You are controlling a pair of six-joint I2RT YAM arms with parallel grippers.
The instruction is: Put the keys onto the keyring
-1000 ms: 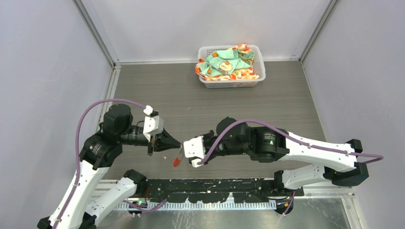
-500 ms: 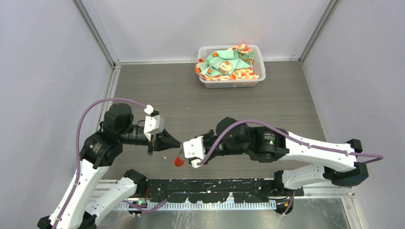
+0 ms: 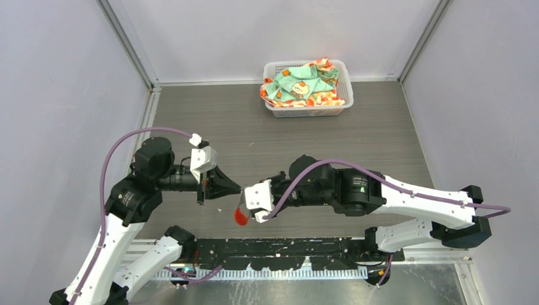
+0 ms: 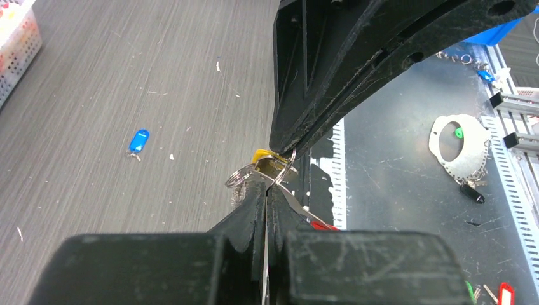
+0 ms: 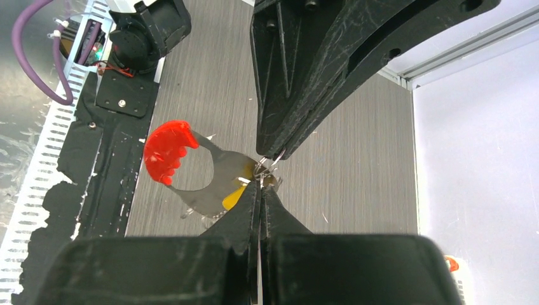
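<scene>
Over the grey table (image 3: pixel 286 140), near edge, the left gripper (image 4: pixel 266 189) clamps shut on the keyring (image 4: pixel 238 178) and the right gripper (image 5: pixel 260 187) on the yellow key (image 4: pixel 266 156), tips nearly touching. The red tag (image 3: pixel 239 216) has swung broadside, so threading seems underway. The blue key (image 4: pixel 138 141) lies apart.

- Table (image 3: pixel 254 127): grey wood-grain top, scattered with small pale specks, walled on three sides.
- White plastic basket (image 3: pixel 308 112) stands at the far edge, right of centre, with a crumpled patterned cloth (image 3: pixel 302 82) inside.
- Blue-tagged key (image 4: pixel 138 141) lies flat on bare wood, alone.
- Dark scuffed plate (image 4: pixel 394 159) covers the near edge; on it lie a white round piece with a chain (image 4: pixel 459 146) and a red tag (image 4: pixel 505 293).
</scene>
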